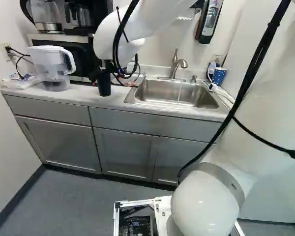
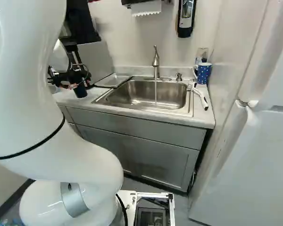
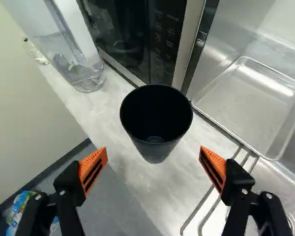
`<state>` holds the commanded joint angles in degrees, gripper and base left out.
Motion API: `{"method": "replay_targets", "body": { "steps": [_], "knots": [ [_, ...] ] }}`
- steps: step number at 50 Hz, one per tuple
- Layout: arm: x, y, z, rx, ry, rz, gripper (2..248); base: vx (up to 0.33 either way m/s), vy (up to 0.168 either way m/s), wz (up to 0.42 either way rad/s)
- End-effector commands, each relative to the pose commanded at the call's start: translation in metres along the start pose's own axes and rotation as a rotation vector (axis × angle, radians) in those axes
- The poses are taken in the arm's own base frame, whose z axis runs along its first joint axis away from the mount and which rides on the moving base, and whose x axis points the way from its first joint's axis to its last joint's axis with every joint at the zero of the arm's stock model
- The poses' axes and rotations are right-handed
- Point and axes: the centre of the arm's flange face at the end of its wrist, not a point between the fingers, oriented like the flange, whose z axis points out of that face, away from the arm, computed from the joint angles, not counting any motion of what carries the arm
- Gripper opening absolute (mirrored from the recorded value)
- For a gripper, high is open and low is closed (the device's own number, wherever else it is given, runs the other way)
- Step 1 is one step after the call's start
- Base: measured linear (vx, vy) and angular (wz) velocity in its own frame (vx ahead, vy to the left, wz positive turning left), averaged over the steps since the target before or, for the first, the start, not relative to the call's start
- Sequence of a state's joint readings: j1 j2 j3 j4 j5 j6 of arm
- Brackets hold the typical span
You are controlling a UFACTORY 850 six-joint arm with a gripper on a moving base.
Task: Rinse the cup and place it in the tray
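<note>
A: What's the room like?

B: White walls point(image 1: 7, 118) around grey base cabinets point(image 1: 128, 150), on a dark grey floor point(image 1: 64, 196). In the right base view a white upright unit point(image 2: 250, 160) stands at 4 o'clock from the sink point(image 2: 132, 94).

A: And the surface?

B: A pale, marbled worktop point(image 3: 115, 142). The metal sink is set into it, with water running from the tap point(image 2: 155, 63) at 12 o'clock. From the cup, in the left base view, the microwave point(image 1: 81, 64) sits at 11 o'clock and the clear pitcher point(image 1: 49, 64) at 10.

A: Where's the tray?

B: The metal tray point(image 2: 113, 80) lies at 10 o'clock from the sink in the right base view; a blue spotted mug point(image 2: 204, 72) is at 2 o'clock.

A: The hand point(image 2: 81, 85)?

B: Open, its 2 orange-padded fingers spread wide. With 12 o'clock straight ahead of it, the black cup point(image 3: 156, 150) stands upright on the worktop at 12, between the fingers and clear of both.

A: What's hard to see?

B: The arm point(image 1: 142, 19) covers part of the microwave in the left base view. A coffee machine point(image 1: 78, 14) above it is cut off. The wrist view crops the tray and the pitcher. The cup's inside is too dark to read, and a colourful item point(image 3: 22, 204) on the floor is cut off; I can't tell what it is.
</note>
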<state>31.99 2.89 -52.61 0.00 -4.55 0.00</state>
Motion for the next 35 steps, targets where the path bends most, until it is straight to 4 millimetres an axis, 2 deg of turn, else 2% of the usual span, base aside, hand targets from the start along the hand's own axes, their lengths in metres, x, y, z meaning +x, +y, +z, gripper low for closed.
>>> {"method": "replay_targets", "body": {
  "steps": [35],
  "knots": [
    [-0.022,-0.003,0.011,0.006,0.141,-0.004,247,0.000,0.000,0.000]
  ]
}}
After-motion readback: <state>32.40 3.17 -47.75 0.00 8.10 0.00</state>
